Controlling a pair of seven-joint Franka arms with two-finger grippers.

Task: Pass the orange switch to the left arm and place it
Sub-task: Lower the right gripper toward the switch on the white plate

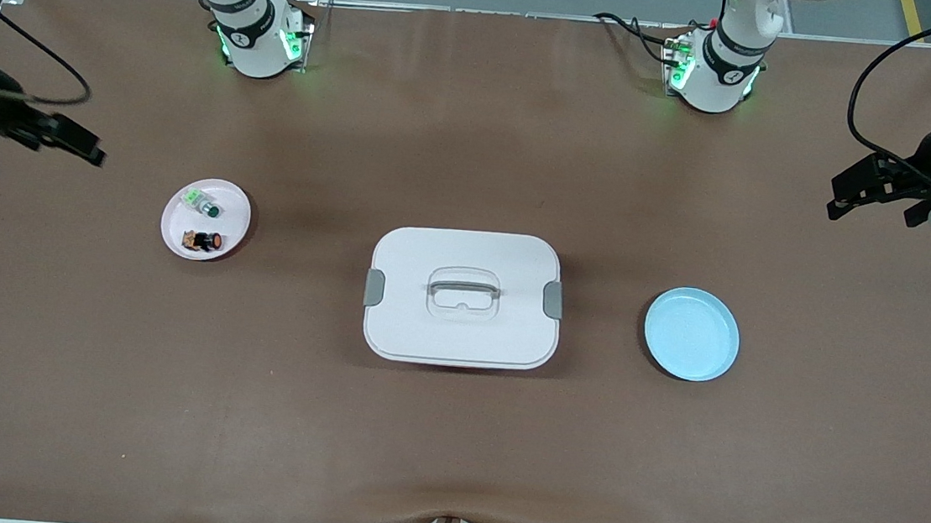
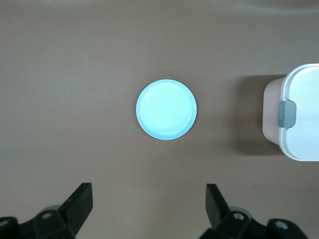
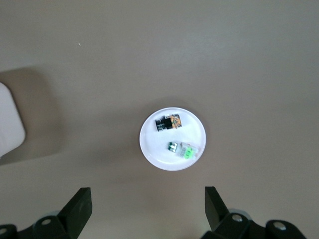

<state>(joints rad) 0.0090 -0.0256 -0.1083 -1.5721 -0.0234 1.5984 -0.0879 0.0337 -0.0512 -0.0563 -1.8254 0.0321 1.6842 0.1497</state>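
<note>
The orange switch (image 1: 203, 240) lies on its side on a pink plate (image 1: 234, 212) toward the right arm's end of the table; it also shows in the right wrist view (image 3: 168, 123). The white box (image 1: 462, 297) stands in the middle of the table, lid on. My right gripper (image 1: 80, 142) hangs open and empty over bare table at the right arm's end, apart from the pink plate (image 3: 149, 149); its jaws (image 3: 148, 204) stand wide. My left gripper (image 1: 870, 214) hangs open and empty over the left arm's end of the table (image 2: 149, 204).
A small green and clear switch (image 1: 202, 204) shares the pink plate, also in the right wrist view (image 3: 185, 150). An empty light blue plate (image 1: 691, 333) lies between the box and the left arm's end, seen in the left wrist view (image 2: 166, 109) beside the box (image 2: 299, 114).
</note>
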